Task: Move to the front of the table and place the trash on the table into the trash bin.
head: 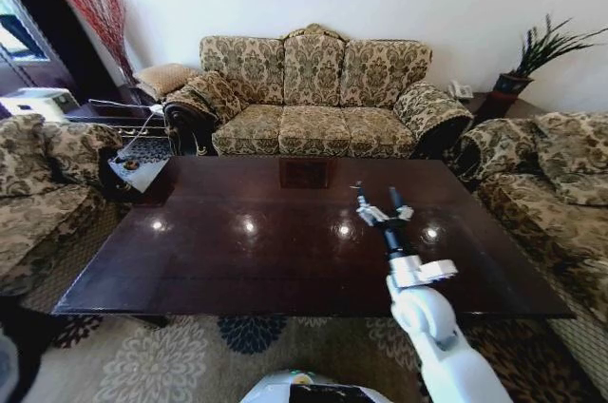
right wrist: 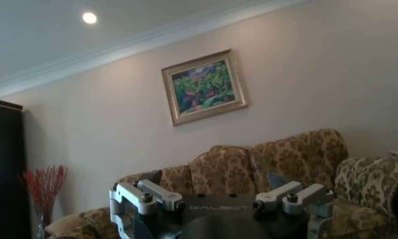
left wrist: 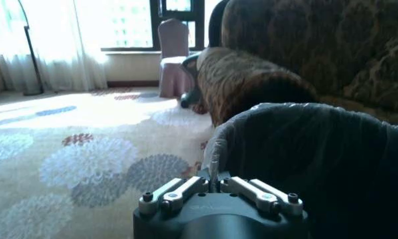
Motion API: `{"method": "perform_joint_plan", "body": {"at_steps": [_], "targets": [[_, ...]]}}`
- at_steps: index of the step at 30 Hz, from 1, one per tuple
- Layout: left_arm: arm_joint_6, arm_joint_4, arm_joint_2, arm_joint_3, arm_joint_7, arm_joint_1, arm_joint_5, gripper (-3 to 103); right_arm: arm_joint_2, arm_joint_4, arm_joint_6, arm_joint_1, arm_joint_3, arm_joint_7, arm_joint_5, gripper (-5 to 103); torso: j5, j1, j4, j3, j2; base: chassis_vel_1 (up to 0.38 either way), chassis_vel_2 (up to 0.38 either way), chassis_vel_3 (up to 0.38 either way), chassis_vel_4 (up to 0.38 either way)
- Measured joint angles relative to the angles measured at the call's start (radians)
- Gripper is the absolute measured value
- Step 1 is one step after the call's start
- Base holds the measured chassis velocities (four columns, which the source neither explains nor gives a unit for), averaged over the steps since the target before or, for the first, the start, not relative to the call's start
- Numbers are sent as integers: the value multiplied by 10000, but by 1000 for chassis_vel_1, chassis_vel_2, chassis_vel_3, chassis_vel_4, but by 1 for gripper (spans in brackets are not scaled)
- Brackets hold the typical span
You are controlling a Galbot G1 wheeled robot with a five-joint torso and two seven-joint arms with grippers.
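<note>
The large rectangular counter (head: pixel 237 251) of glossy dark brown wood stood in front of the patterned gold-and-brown three-seat sofa (head: pixel 313 89), its top bare and shining with ceiling-light reflections. The right tool (head: pixel 382 204) hung above the counter's right half, on the white arm reaching forward from the robot's side of it, fingers spread apart with nothing between them; in the right wrist view the right tool (right wrist: pixel 219 191) pointed up toward the sofa's back and a framed painting (right wrist: pixel 204 87) on the wall above it. The left tool (left wrist: pixel 216 183) had its fingers pressed together on the rim of the round trash bin (left wrist: pixel 318 154), dark inside with a translucent liner, which it held above the floral carpet (left wrist: pixel 86 149).
</note>
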Motion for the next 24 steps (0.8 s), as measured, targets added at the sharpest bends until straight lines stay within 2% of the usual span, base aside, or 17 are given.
{"method": "perform_joint_plan", "body": {"at_steps": [2,3,5,7,9,10,12,14,17,18,20,22,24], "targets": [[-60,890,56,504,-3,-230,-68,1,-18,70,55,-193,80,-3,1,100,-11,0,13,0,0,0,0,0,0],[-60,890,56,504,-3,-230,-68,1,-18,70,55,-193,80,-3,1,100,-11,0,13,0,0,0,0,0,0],[-77,2157,216,1188,56,-612,-238,1,12,201,81,-416,148,-24,-35,100,-8,0,9,0,0,0,0,0,0],[-99,2493,256,1365,113,-705,-308,1,22,223,82,-465,174,-27,-53,100,-8,0,6,0,0,0,0,0,0],[-238,3677,322,1925,427,-1054,-536,1,46,315,82,-636,308,-41,-111,100,-8,0,6,0,0,0,0,0,0],[-238,3677,322,1925,427,-1054,-536,1,46,315,82,-636,308,-41,-111,100,-8,0,6,0,0,0,0,0,0],[-453,4636,377,2307,726,-1409,-561,1,25,395,76,-811,460,-50,-162,100,-8,1,11,0,0,0,0,0,0],[-514,4950,408,2421,806,-1558,-555,1,0,430,70,-863,515,-51,-171,100,-8,1,11,0,0,0,0,0,0],[-788,6021,563,2823,1260,-2130,-465,1,-116,563,19,-1012,774,-56,-193,100,-1,1,7,1,0,0,0,0,0],[-788,6021,563,2823,1260,-2130,-465,1,-116,563,19,-1012,774,-56,-193,100,-1,1,7,1,0,0,0,0,0],[-1388,7033,668,3079,2020,-2627,-144,1,-128,654,-75,-1029,878,-50,-212,100,-5,1,4,1,0,0,0,0,0],[-1504,7250,681,3114,2176,-2748,-51,1,-127,670,-99,-1028,890,-46,-222,100,-6,1,6,1,0,0,0,0,0],[-1859,8004,710,3221,2574,-3226,242,1,-100,694,-184,-1005,905,-9,-298,100,-8,1,7,1,0,0,0,0,0]]}}
